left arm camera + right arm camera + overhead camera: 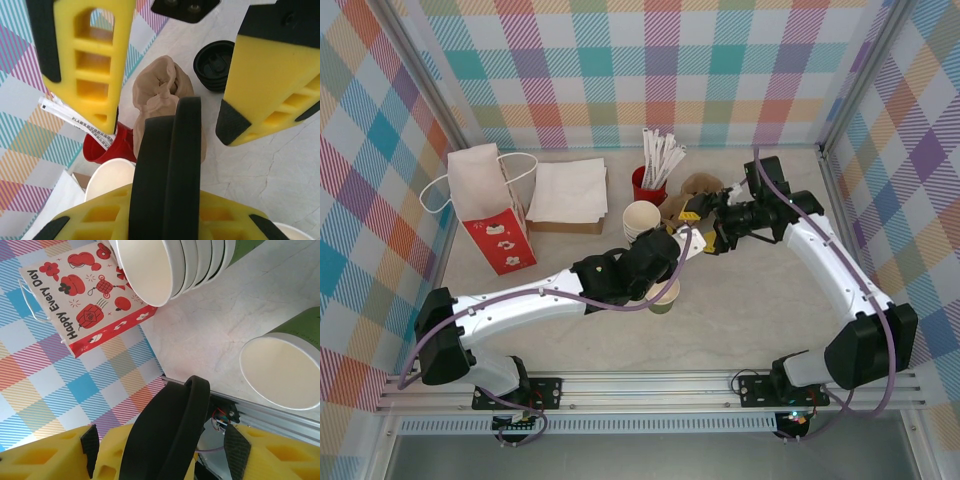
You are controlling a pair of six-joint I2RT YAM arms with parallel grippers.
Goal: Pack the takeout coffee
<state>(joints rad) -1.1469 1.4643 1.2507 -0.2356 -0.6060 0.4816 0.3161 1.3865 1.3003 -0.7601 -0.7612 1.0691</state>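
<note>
One olive takeout cup (665, 297) is seen upright on the table (770, 320), just beside the left end effector (165, 217), which is clamped on a black lid (167, 150). The right end effector (169, 134) is held apart around that lid. A stack of cups (641, 222) is set nearby.

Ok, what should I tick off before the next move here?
1. The left gripper is shut on the black lid: ok.
2. The right gripper has its jaws apart, with a gap on either side of the lid: ok.
3. The single cup is upright and empty: ok.
4. Lid seated on that cup: not ok.
5. Mouth of the gift bag open: cannot tell.
</note>
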